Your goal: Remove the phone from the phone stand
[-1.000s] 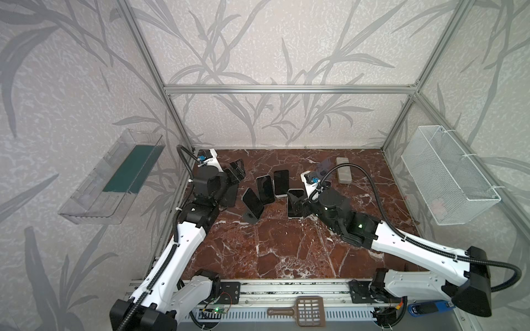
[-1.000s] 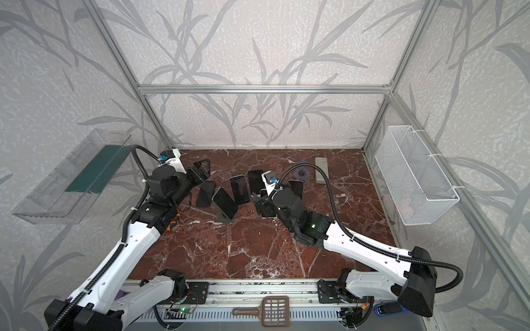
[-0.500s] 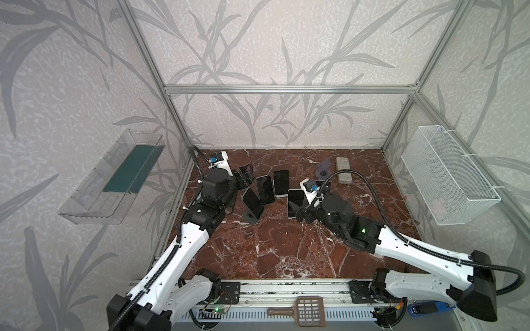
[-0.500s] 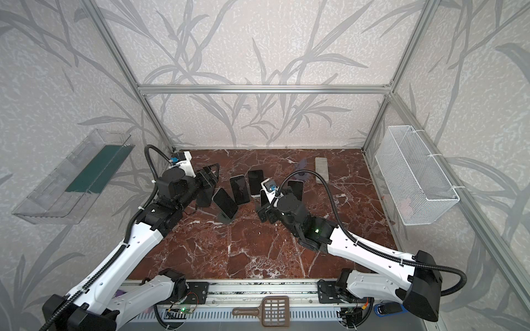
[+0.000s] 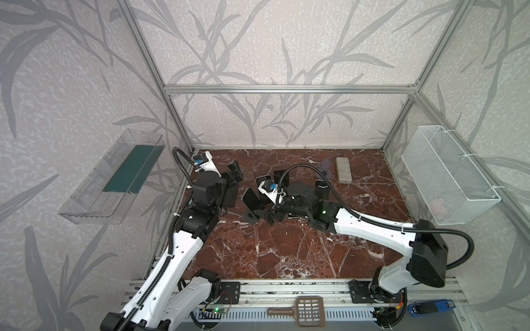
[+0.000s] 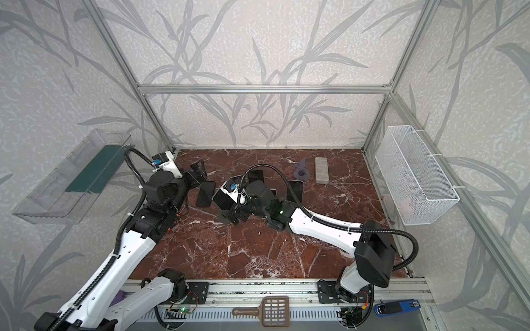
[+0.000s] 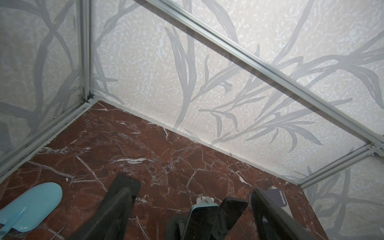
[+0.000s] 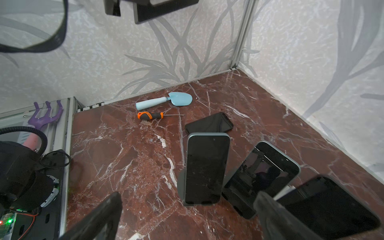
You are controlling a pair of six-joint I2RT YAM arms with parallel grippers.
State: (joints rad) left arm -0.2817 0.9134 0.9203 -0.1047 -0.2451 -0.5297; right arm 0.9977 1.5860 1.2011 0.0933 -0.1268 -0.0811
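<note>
Though propped upright in phone stand [image 8: 180, 184], not gripped yet: teal-edged phone [image 8: 204, 168], foot in the front lip, back against the grey support. Same phone [image 5: 252, 199] mid-table in a top view. Leaned back that way for viewing, probably. Handy here, with top and both long edges left bare for a pinch.

Right gripper [image 8: 188, 197]: low over marble table [image 8: 124, 166], jaws spread wide, empty, pointed at the screen side. Phone framed between the 2 fingers [image 8: 99, 216], no contact visible. Judged: opened that far to clear the phone's width before closing on the long edges, then lifting up and out of the lip.

Left gripper [image 7: 192, 187]: jaws apart too, nothing between, off the marble toward the back-left of the table, facing the back wall. Judged: parked clear, or waiting to steady the stand; cannot tell which.

Crowded spot: 2nd phone [image 8: 259, 178] leaning just beside the target, 3rd phone [image 8: 332, 207] partly hidden by 1 finger, 4th phone [image 8: 208, 125] flat on the marble beyond. Risk of clipping the 2nd while closing. Blue trowel [image 8: 164, 100] and screwdriver [image 8: 152, 115] well apart, near the wall, no part in this.
</note>
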